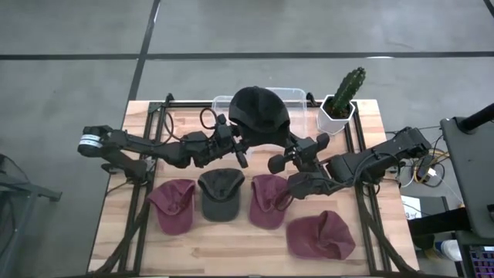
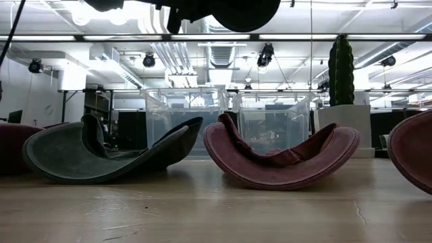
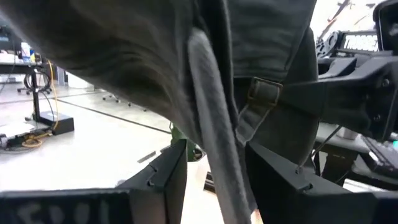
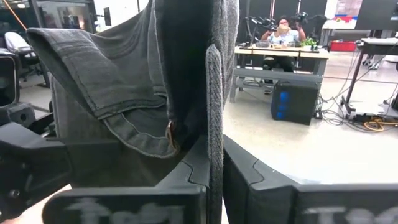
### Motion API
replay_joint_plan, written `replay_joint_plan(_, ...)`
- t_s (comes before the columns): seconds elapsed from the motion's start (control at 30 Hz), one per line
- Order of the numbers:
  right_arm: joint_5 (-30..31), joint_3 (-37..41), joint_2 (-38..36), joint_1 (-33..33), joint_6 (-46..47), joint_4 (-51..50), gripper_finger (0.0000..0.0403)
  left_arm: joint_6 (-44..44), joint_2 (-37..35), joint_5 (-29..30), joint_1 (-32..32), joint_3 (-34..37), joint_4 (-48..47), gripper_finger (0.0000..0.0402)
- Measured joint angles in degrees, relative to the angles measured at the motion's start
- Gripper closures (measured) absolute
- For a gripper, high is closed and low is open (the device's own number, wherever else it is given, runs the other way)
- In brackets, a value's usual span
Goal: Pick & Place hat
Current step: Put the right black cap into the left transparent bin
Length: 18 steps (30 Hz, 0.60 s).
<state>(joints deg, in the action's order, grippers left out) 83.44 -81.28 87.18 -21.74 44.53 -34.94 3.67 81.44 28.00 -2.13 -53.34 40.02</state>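
From above, we hold the black hat (image 1: 260, 114) aloft between both arms, over the clear bin (image 1: 297, 96) at the table's far edge. Our left gripper (image 1: 241, 147) is closing on its near-left rim, and our right gripper (image 1: 279, 158) pinches its near-right rim. The risk we see is uneven letting go: if one side lets go first, the hat could swing and drape over the bin wall, or brush the potted cactus (image 1: 343, 96) standing just beyond the right gripper. Below both grippers lie four more hats: a maroon hat (image 1: 174, 205), a dark grey hat (image 1: 221, 193), a second maroon hat (image 1: 268, 201) and a third maroon hat (image 1: 320, 235); a dropped hat would land among them.

From table height, the black hat hangs at the top edge, well above the grey and maroon hats, with the bin behind them.

In the left wrist view, the left fingers (image 3: 165, 180) stand moderately apart with the hat's fabric and strap buckle (image 3: 264, 93) between them, a loose-looking hold that could slip.

In the right wrist view, the right fingers (image 4: 193, 165) are clamped tight on a thin fold of brim. A person sits far off at a desk, clear of us.
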Motion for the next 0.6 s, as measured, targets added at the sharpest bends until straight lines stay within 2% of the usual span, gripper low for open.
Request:
replay_joint_plan(0.13, -1.1, 0.0, 0.0, 0.0, 0.0, 0.1, 0.0390, 2.5, -0.2, 0.1, 0.2, 0.0, 0.0, 0.0288)
replay_joint_plan(0.27, -1.4, 0.0, 0.0, 0.0, 0.0, 0.2, 0.0390, 2.9, -0.2, 0.0, 0.3, 0.0, 0.1, 0.0375)
replay_joint_plan(0.3, -1.4, 0.0, 0.0, 0.0, 0.0, 0.2, 0.0390, 3.3, -0.2, 0.0, 0.3, 0.0, 0.1, 0.0385)
replay_joint_plan(0.43, -1.6, 0.0, 0.0, 0.0, -0.4, 0.1, 0.0390, 5.1, -0.2, 0.2, 0.4, 0.0, 0.0, 0.0393)
replay_joint_plan(0.6, -5.9, -0.1, -0.7, 0.1, -6.1, -0.5, 0.0390, 6.2, -0.7, 2.3, 0.4, 0.0, -1.6, 0.0395)
